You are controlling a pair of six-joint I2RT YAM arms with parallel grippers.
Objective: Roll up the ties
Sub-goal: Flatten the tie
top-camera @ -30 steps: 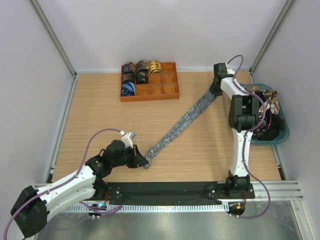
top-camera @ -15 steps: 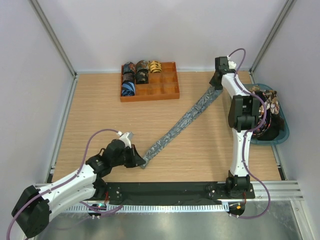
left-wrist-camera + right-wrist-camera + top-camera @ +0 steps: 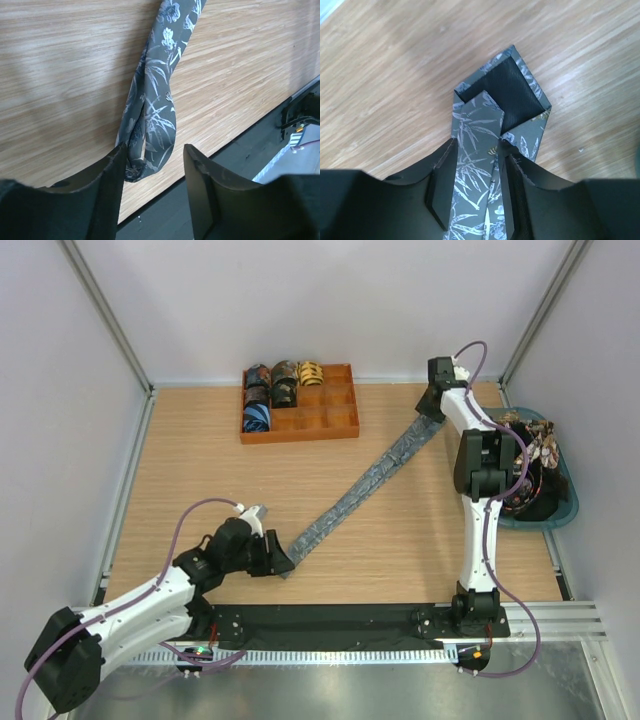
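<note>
Low at the left, the left gripper (image 3: pixel 283 562) is seen resting close to the wooden table (image 3: pixel 200 470), near its front edge; its fingers (image 3: pixel 107 170) are held apart, and the folded middle of the grey-blue tie (image 3: pixel 360 490) lies flat on the wood in the gap between them, touched by the left finger at most and clear of the right one; nothing is pinched there. From that fold the tie is stretched in a straight diagonal across the table, up and to the right. Behind it, at the far edge, an orange tray (image 3: pixel 300 435) is set; rolled ties (image 3: pixel 272 390) are packed into its left-hand compartments. At the upper right the wide end of the tie, its black lining turned upward, is met by the right gripper (image 3: pixel 433 412); the fingers (image 3: pixel 440 175) are parted and the strip fills the gap between them, so that a grip cannot be told from a loose straddle. Furthest right, a teal basket (image 3: pixel 570 505) is placed on the table at its right edge, with loose ties (image 3: pixel 535 440) heaped in it.
</note>
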